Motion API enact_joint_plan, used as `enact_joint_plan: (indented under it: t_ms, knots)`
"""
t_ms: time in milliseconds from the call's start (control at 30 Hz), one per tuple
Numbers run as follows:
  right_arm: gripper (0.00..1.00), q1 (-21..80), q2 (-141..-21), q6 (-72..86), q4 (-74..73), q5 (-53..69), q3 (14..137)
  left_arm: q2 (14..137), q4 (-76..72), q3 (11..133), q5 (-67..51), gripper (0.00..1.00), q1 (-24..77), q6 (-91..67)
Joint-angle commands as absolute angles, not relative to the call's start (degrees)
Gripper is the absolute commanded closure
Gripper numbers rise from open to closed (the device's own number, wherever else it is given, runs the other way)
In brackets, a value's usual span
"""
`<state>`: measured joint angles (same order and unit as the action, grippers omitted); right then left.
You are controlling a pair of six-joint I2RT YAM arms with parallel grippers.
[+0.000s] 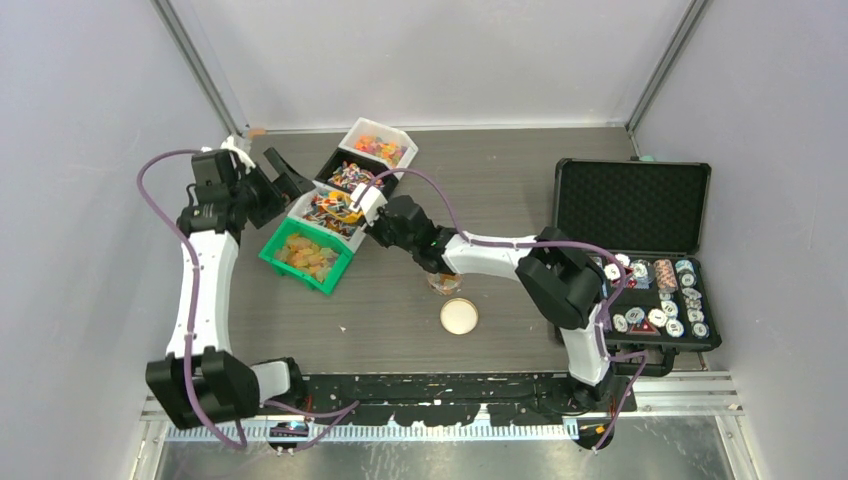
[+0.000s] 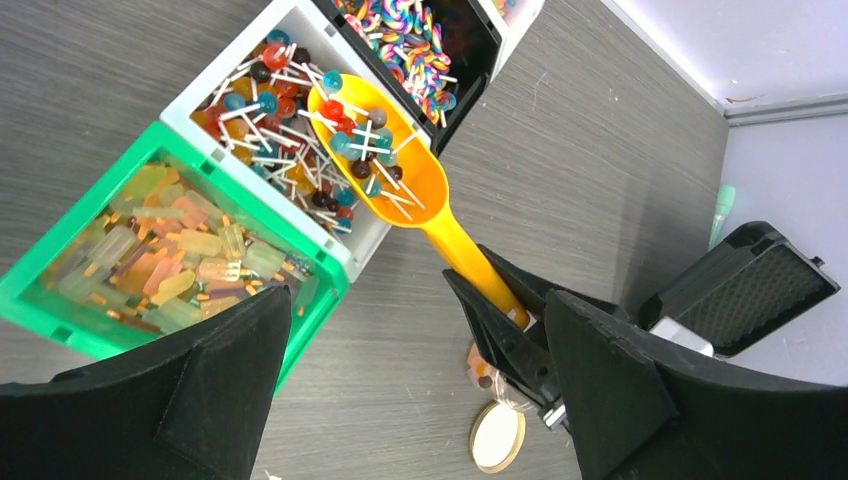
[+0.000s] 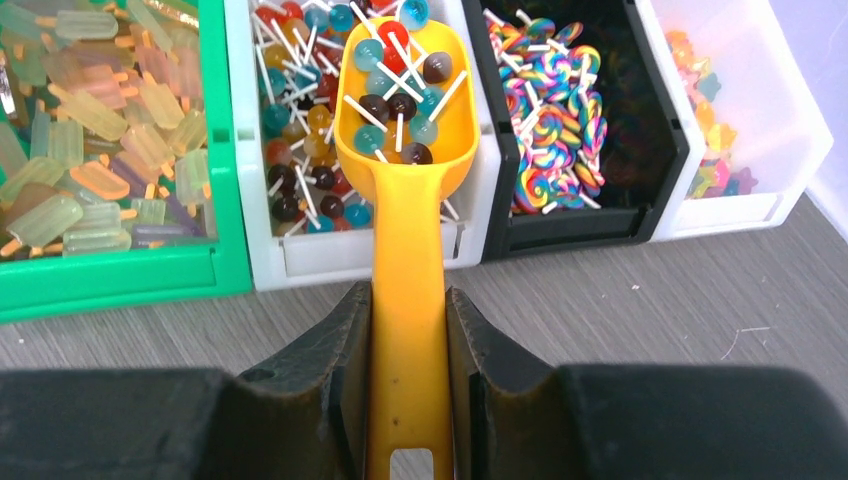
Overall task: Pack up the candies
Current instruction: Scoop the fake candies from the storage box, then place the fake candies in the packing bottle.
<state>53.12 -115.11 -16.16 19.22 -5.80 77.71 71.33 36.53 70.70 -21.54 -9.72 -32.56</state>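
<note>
My right gripper (image 3: pixel 408 300) is shut on the handle of an orange scoop (image 3: pixel 405 110). The scoop's bowl holds several small ball lollipops, the candies (image 3: pixel 400 95), and hangs over the white bin (image 3: pixel 262 262) of the same lollipops. From above, the right gripper (image 1: pixel 372 212) is at that white bin (image 1: pixel 318 197). A small clear jar (image 1: pixel 445 283) stands to the right of it, mostly hidden by the arm, and its round lid (image 1: pixel 459 316) lies flat beside it. My left gripper (image 2: pixel 420 400) is open and empty, hovering left of the bins (image 1: pixel 285 178).
Four bins stand in a diagonal row: green with pale ice-pop gummies (image 1: pixel 276 262), white, black with swirl lollipops (image 1: pixel 330 165), white with coloured gummies (image 1: pixel 404 134). An open black case (image 1: pixel 630 205) of poker chips stands at the right.
</note>
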Motion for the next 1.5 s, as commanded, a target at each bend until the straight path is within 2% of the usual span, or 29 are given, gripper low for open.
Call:
enact_joint_plan:
  t_ms: [0, 467, 767, 1167, 1467]
  knots:
    - [1.00, 52.9, -109.4, -16.3, 26.7, -5.0, 75.4, 65.0, 33.8, 67.4, -19.5, 0.00, -9.0, -32.4]
    - [1.00, 52.9, -95.6, -14.6, 32.8, -3.8, 62.6, 51.8, 38.0, 63.8, -20.7, 0.00, -3.6, -30.9]
    - [1.00, 52.8, -82.3, -16.6, 27.2, -5.1, 56.4, 50.8, 41.9, 67.5, -22.2, 0.00, -2.1, -30.0]
    - [1.00, 52.9, -58.0, -18.8, 6.9, -9.2, 46.7, 48.1, 43.1, 68.5, -29.2, 0.00, -0.5, -31.3]
    - [1.00, 52.9, -41.5, -21.4, -15.0, -8.1, 44.6, 47.6, 39.2, 59.8, -31.8, 0.00, 1.4, -31.8]
